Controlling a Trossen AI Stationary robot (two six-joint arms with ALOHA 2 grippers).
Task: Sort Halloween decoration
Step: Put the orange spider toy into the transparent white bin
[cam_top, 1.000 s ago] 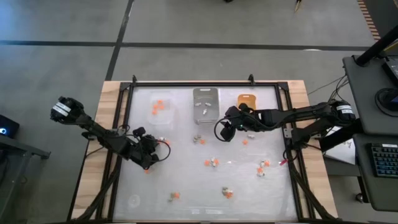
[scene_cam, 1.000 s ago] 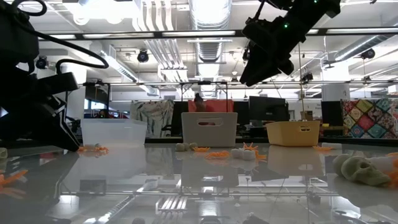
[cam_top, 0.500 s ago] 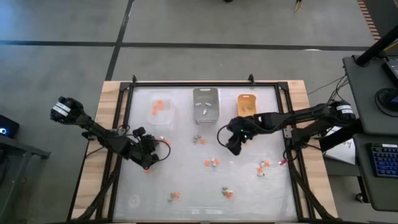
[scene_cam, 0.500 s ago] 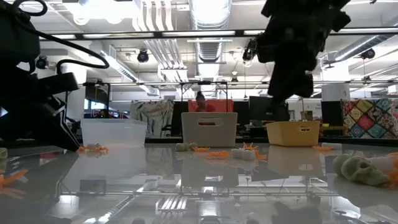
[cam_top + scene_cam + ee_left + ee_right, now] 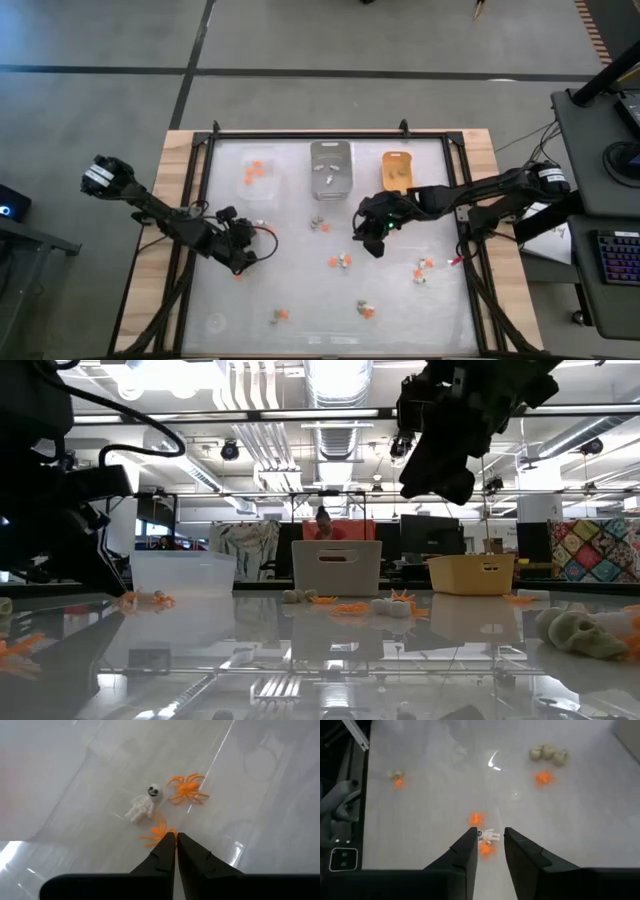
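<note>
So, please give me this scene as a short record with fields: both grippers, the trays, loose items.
left gripper: shut on an orange spider, near the table's left side
right gripper: open, above a small skeleton at mid table
trays: clear tray, grey tray, yellow tray along the far edge
loose items: orange and pale trinkets scattered on the table

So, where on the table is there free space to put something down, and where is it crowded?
Free: the corner right of the orange-yellow tray, and the near left corner. Crowded: the far edge with the clear tray and grey tray, and the near right, where trinkets lie scattered.
</note>
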